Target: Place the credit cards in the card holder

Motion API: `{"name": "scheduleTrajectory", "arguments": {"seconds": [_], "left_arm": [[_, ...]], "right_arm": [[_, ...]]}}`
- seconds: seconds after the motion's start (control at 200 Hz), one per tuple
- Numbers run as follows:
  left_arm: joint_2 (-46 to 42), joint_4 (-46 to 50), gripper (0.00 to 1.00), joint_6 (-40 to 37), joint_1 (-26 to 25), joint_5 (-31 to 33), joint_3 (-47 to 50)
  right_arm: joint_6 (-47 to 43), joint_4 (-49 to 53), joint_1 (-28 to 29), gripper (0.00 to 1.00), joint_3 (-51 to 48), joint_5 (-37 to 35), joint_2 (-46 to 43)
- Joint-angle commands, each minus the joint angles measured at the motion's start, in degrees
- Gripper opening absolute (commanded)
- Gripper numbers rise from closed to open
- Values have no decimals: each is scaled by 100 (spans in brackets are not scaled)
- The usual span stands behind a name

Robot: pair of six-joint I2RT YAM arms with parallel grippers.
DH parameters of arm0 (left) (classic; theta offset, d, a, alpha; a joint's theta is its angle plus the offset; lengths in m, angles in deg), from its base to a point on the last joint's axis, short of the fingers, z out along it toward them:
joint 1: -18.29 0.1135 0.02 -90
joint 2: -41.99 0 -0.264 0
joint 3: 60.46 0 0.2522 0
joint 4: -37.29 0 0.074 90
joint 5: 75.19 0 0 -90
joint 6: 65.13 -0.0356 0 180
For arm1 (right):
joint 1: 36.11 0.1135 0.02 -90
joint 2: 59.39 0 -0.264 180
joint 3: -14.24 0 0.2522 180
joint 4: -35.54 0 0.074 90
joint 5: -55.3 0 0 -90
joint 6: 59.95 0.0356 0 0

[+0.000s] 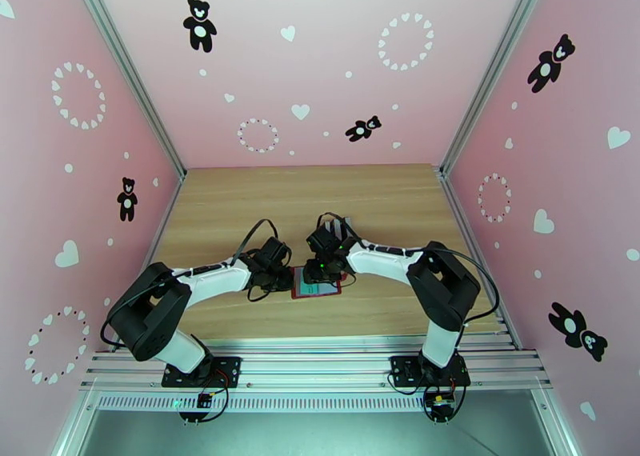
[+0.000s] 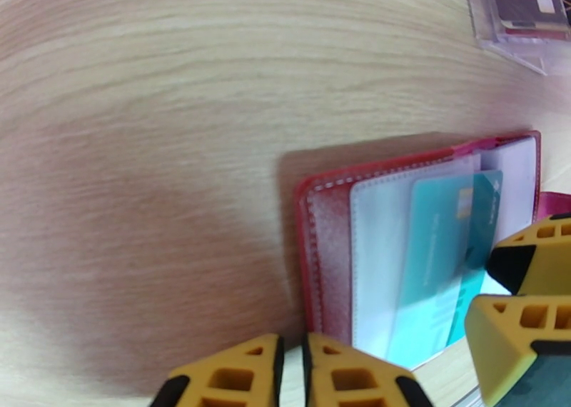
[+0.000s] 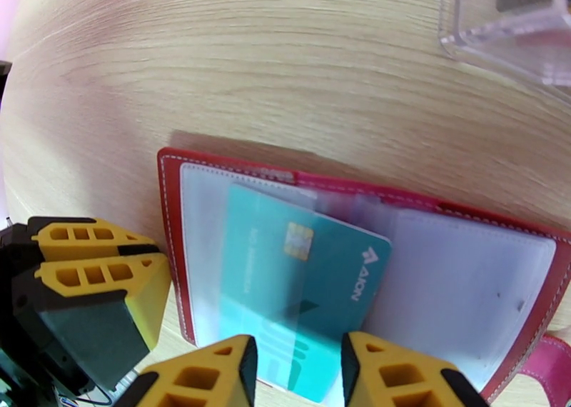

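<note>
One thin, stiff teal card (image 3: 300,287) sat half inside the open card holder (image 3: 182,258), with the right gripper (image 3: 296,373) partly open over it, while the left gripper (image 2: 292,376) pressed shut beside the holder.

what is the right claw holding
The right claw holds nothing and is partly open over the teal card; the left claw is shut on nothing.

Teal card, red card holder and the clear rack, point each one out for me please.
teal card (image 3: 307,287), right wrist view, on its face below the chip.
card holder (image 2: 325,251), left wrist view, on its red left border.
clear rack (image 3: 499,33), right wrist view, on its front wall.
</note>
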Motion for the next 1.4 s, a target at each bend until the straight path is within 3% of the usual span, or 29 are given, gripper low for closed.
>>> {"name": "scheduleTrajectory", "arguments": {"seconds": [0.0,0.25,0.561,1.392], "left_arm": [[183,-14,19,-125,65,31,-63],[193,24,19,-156,80,40,-98],[218,-11,19,-158,94,21,-90],[148,-75,19,-120,100,-36,42]], "right_arm": [[-62,95,33,38,235,98,172],[-71,81,32,38,358,232,244],[-133,400,33,39,260,-182,-230],[-123,310,-55,40,80,-142,19]]}}
